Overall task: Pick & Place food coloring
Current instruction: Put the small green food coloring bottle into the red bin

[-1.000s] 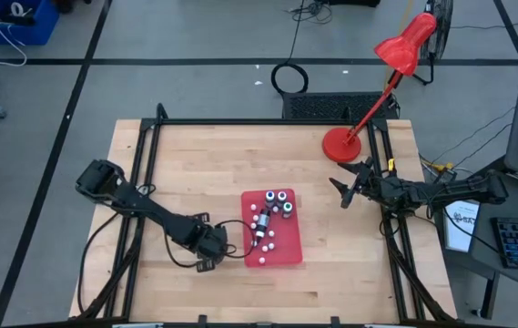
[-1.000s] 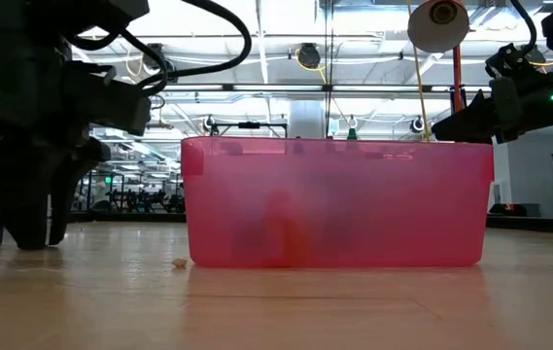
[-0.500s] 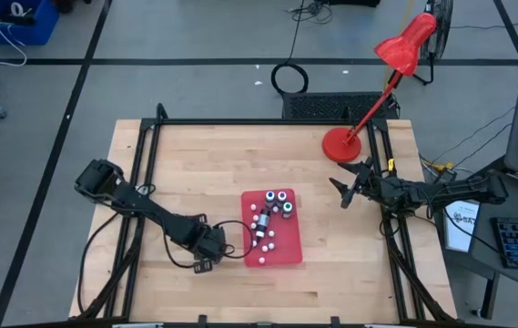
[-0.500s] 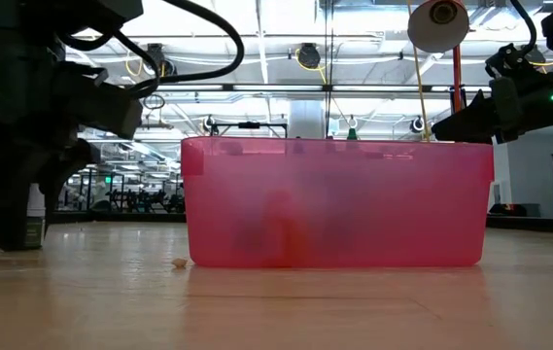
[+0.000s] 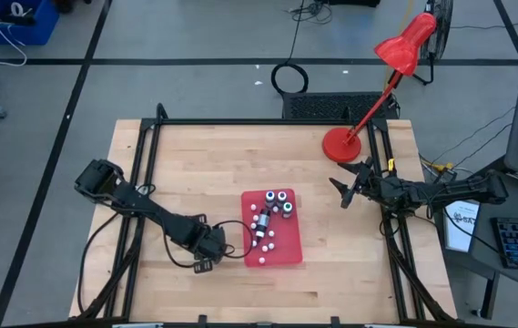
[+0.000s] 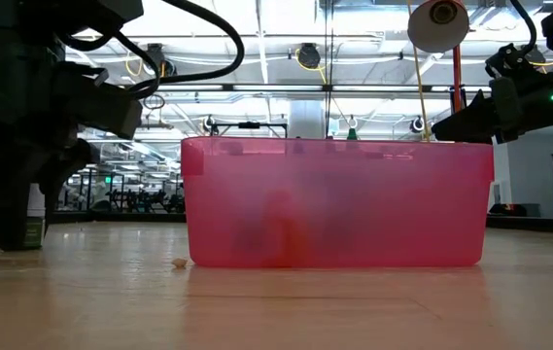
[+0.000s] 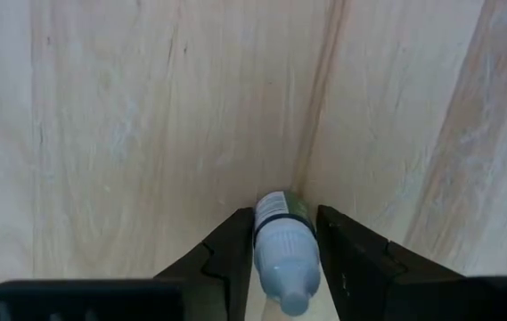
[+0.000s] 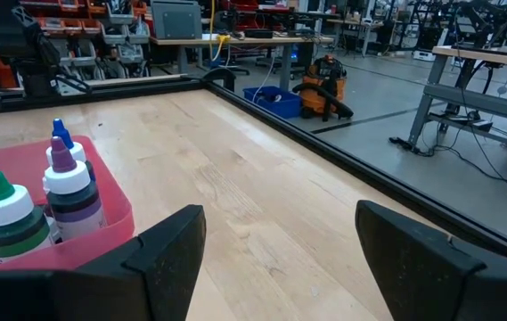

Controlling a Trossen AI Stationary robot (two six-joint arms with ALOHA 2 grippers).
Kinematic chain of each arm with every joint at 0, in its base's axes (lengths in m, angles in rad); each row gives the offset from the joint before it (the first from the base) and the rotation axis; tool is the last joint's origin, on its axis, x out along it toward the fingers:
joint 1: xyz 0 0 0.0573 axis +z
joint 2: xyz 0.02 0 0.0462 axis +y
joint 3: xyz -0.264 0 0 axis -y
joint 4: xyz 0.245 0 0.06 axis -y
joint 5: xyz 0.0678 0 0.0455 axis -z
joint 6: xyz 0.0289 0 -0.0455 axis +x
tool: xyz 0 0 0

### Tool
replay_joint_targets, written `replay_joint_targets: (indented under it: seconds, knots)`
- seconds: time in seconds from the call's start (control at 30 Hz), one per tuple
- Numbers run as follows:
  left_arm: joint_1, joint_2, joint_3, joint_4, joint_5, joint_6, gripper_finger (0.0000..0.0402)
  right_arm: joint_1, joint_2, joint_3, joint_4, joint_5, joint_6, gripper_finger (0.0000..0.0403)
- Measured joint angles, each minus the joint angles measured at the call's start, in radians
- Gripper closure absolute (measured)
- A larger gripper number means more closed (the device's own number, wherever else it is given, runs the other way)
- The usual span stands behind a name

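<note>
The red tray (image 5: 288,257) sits mid-table and holds several stubby food coloring bottles (image 5: 281,197) with blue and green tops, plus whitish pieces (image 5: 272,244). Several of these bottles (image 8: 70,187) show in the right wrist view. My left gripper (image 5: 208,252) is low over the wood just left of the tray, shut on one more greyish bottle (image 7: 282,241) with a green band. My right gripper (image 5: 346,188) waits open near the table's right edge, above the wood, touching nothing. My left gripper pinches the bottle's body (image 7: 280,234) between its two fingers (image 7: 235,254), coming from above and pointing down at the table. The bottle stands upright in the hold, nozzle up toward the wrist and base toward the wood. Whether the base touches the table cannot be told.
A red desk lamp stands with its base (image 5: 340,144) on the table's far right corner. A small crumb (image 6: 179,262) lies on the wood by the tray's left wall (image 6: 198,204). Black rails frame the table; bare wood lies left and near of the tray.
My left gripper has moved a little toward the table's left edge, away from the tray, staying low over the wood; for the last half second it has kept still.
</note>
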Motion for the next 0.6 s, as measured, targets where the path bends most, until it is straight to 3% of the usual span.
replay_joint_targets:
  seconds: [0.2, 0.43, 0.6]
  knots:
    - [0.0, 0.0, -0.001, 0.032, -0.019, 0.0, 0.0332, 0.0, 0.0, 0.0, 0.0, 0.0, 0.0, 0.0124]
    - [-0.001, 0.005, 0.018, 0.034, -0.036, -0.039, 0.0334, 0.0, 0.0, 0.0, 0.0, 0.0, 0.0, 0.0124]
    - [-0.001, 0.006, 0.143, -0.02, -0.105, -0.017, 0.0334, 0.0, 0.0, 0.0, 0.0, 0.0, 0.0, 0.0124]
